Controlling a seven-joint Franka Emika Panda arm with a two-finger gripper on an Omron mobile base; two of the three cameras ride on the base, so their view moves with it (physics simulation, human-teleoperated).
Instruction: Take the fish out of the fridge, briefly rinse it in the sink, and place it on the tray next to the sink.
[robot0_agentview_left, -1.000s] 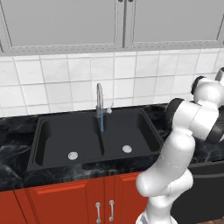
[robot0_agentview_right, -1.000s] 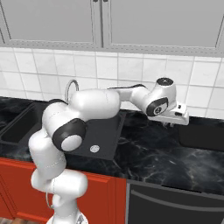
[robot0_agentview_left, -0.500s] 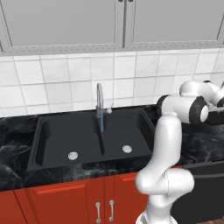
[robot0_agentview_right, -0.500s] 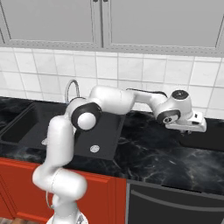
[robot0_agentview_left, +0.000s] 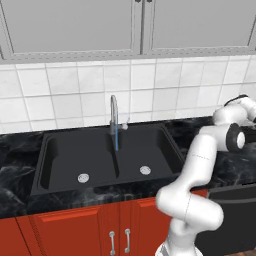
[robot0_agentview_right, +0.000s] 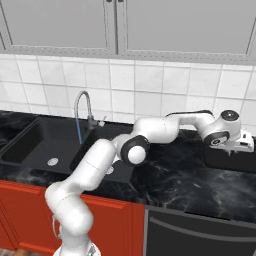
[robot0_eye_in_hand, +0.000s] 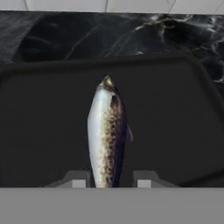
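Fish (robot0_eye_in_hand: 106, 135) lies lengthwise between the two dark tips of the pincer (robot0_eye_in_hand: 108, 178), its tail end down at the tips and its head pointing away, over the floor of a dark tray (robot0_eye_in_hand: 39, 131) with a raised rim. The tips stand a little apart with the body running between them, but from where I stand I cannot tell whether they grip it or have let go, nor whether the fish is resting on the tray or hanging just above it. Beyond the tray's far rim runs black marbled desk (robot0_eye_in_hand: 87, 35), then the white tiled wall (robot0_agentview_right: 150, 85). By my reckoning this is the very end of the job: what remains is to release the fish and lift the hand clear. The risk, I think, is in the lift: if the tips drag on the slick body it could be pulled along, slide toward the rim or tip out onto the desk; if it hangs above the tray, a drop could make it bounce or skid. The arm (robot0_agentview_right: 165, 127) is stretched far out to its right, low over the desk, elbow bent near the sink (robot0_agentview_left: 107, 155), hand (robot0_agentview_right: 227, 135) turned down over the tray. Farther off, the chrome faucet (robot0_agentview_left: 114, 117) stands behind the black double basin, well apart from the tray.
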